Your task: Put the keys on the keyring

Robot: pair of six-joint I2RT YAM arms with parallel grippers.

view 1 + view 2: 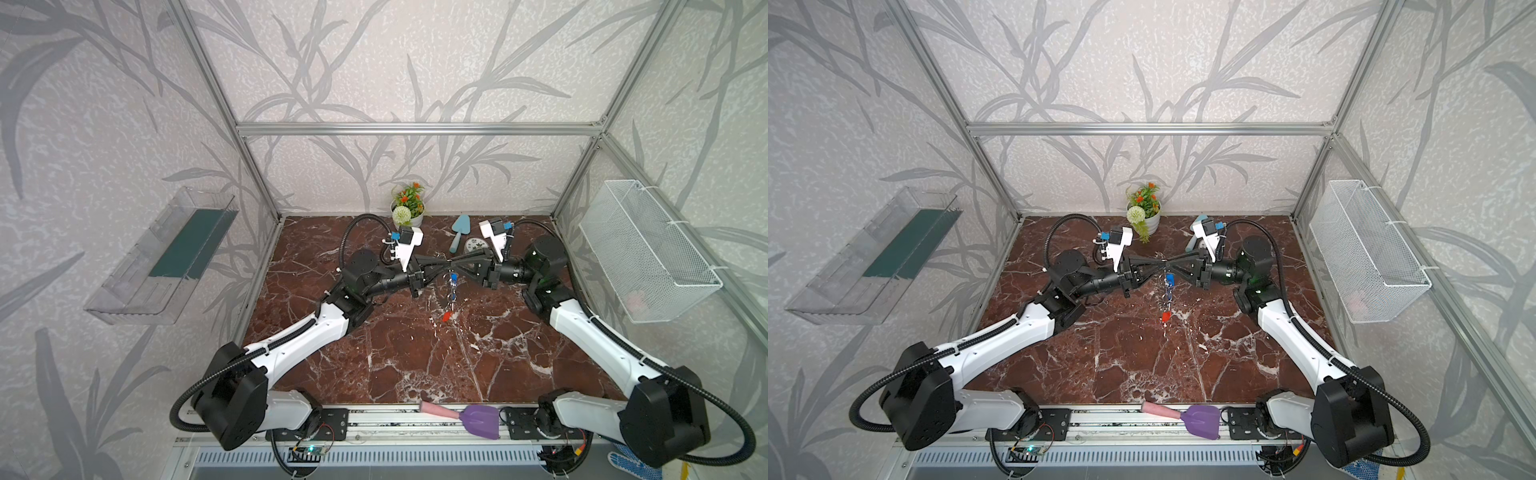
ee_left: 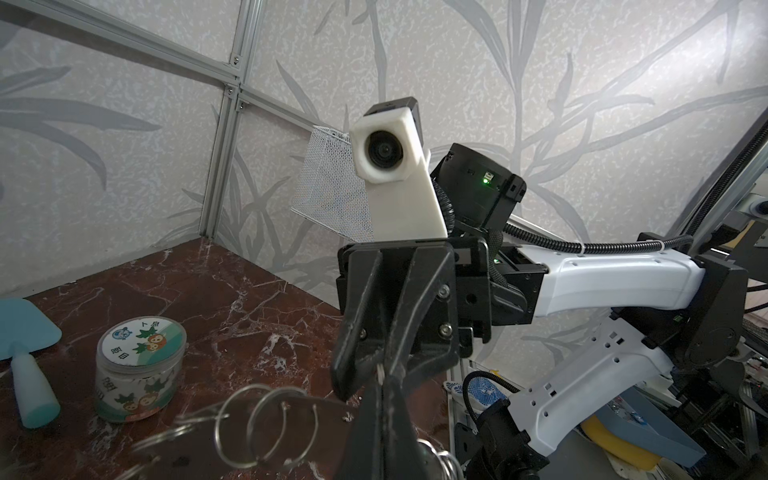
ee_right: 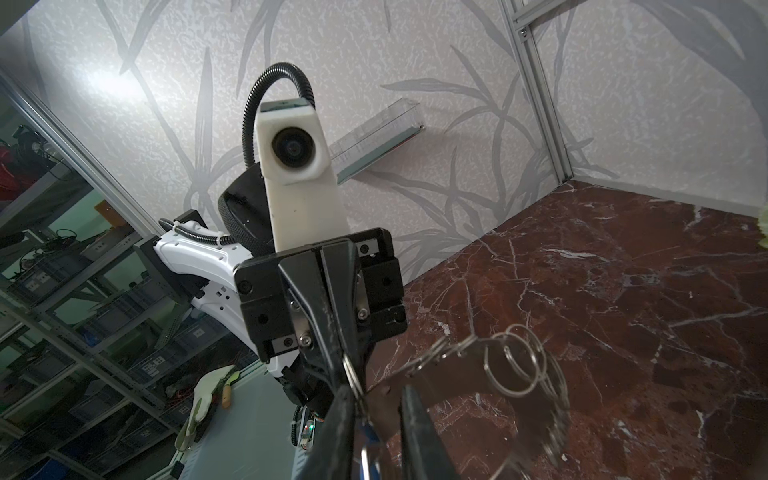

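Toward the far middle, the left gripper (image 1: 445,263) is clamped on the edge of the keyring (image 3: 453,384). The right gripper (image 1: 454,262) straddles it tip-to-tip; I cannot tell whether it grips. The keys (image 1: 454,277) hang below. A jar (image 1: 473,246), trowel (image 1: 459,227) and plant pot (image 1: 409,210) crowd just beyond. A purple scoop (image 1: 478,417) lies near.

Tabletop (image 1: 395,353): polished stone look, red-brown with white veins, glossy. Keyring (image 3: 451,387): flat grey metal, matt. Its split rings (image 2: 249,419): bright wire, shiny. Keys (image 1: 454,277): smooth coloured plastic heads. Basket (image 1: 648,249): white wire mesh. Wall tray (image 1: 166,257): clear plastic.
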